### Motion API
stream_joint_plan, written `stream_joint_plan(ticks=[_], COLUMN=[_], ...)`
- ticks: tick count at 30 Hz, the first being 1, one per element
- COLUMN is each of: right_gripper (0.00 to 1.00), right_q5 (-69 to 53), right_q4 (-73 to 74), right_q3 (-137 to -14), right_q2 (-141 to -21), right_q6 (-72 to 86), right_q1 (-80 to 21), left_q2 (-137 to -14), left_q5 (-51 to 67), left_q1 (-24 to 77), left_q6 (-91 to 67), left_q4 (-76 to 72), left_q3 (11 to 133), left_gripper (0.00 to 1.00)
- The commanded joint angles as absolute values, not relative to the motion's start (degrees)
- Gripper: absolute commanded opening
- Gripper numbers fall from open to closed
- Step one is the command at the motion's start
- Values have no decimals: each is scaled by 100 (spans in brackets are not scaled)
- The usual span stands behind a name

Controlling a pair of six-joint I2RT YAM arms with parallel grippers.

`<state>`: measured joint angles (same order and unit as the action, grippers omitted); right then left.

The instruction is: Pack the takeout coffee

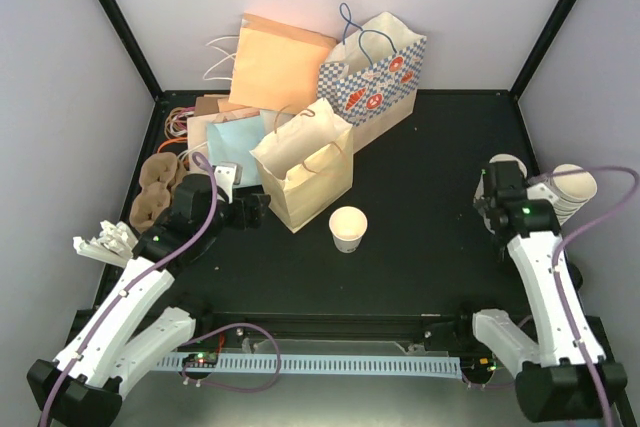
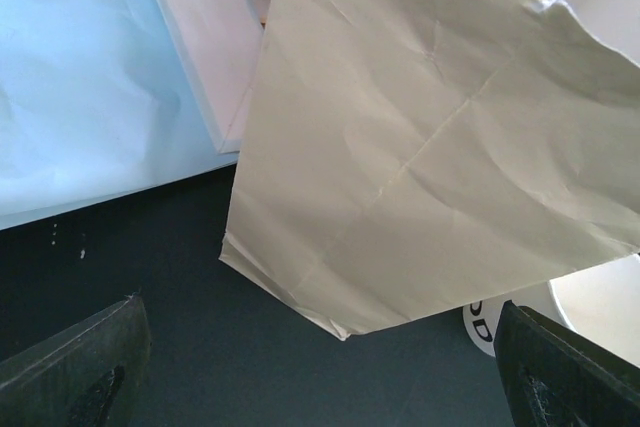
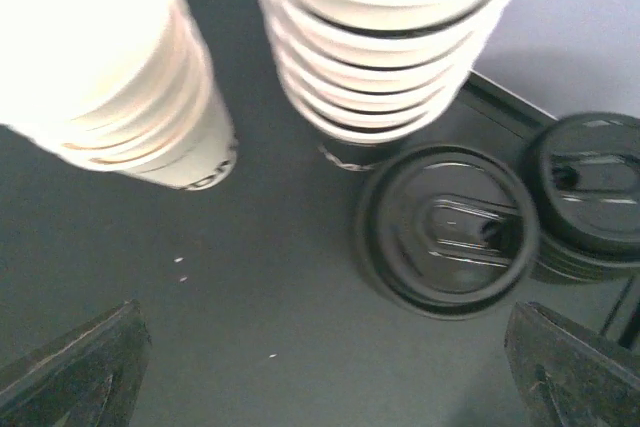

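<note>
The takeout coffee is not in view. A single cream paper cup [image 1: 347, 228] stands open-topped on the black table [image 1: 430, 247], just right of a tan paper bag [image 1: 305, 172]. My left gripper [image 1: 245, 209] is raised at the bag's left side, open and holding nothing. Its wrist view shows the bag [image 2: 430, 147] close ahead and a bit of the cup [image 2: 595, 307] at the right. My right gripper [image 1: 497, 182] is open above the table near two stacks of lidless cups [image 3: 390, 37] and a loose black lid [image 3: 448, 232].
An orange bag [image 1: 285, 62], a checkered bag [image 1: 375, 72] and a light-blue bag [image 1: 235, 142] crowd the back left. Brown cup carriers [image 1: 160, 187] lie at the left edge. More black lids [image 3: 590, 192] are stacked at the right edge.
</note>
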<state>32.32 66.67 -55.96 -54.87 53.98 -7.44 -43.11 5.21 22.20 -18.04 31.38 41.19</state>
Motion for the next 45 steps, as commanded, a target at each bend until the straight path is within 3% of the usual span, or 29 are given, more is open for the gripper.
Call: stream_joint_plan(ticks=[1, 11, 25, 35, 45], right_gripper=[100, 100, 100, 100, 99], right_q5=[2651, 1590, 1162, 1323, 1758], right_q4=[6692, 6450, 5993, 5751, 6058], right_q3=[-5328, -5075, -4719, -4571, -4486], right_q2=[-5114, -5269, -5198, -4631, -4883], right_q6=[5016, 4822, 4313, 4402, 5107], right_q1=[160, 1239, 2204, 2232, 2232], left_q2=[-4270, -4369, -4468, -4430, -4395], left_q5=[781, 1120, 1413, 1433, 1460], left_q1=[2197, 2197, 2206, 2206, 2206], left_q6=[-1771, -1724, -1652, -1614, -1606], left_q4=[2993, 2979, 2962, 2950, 2953], left_q3=[4105, 4113, 4149, 4153, 4144], left_gripper=[97, 96, 96, 96, 96])
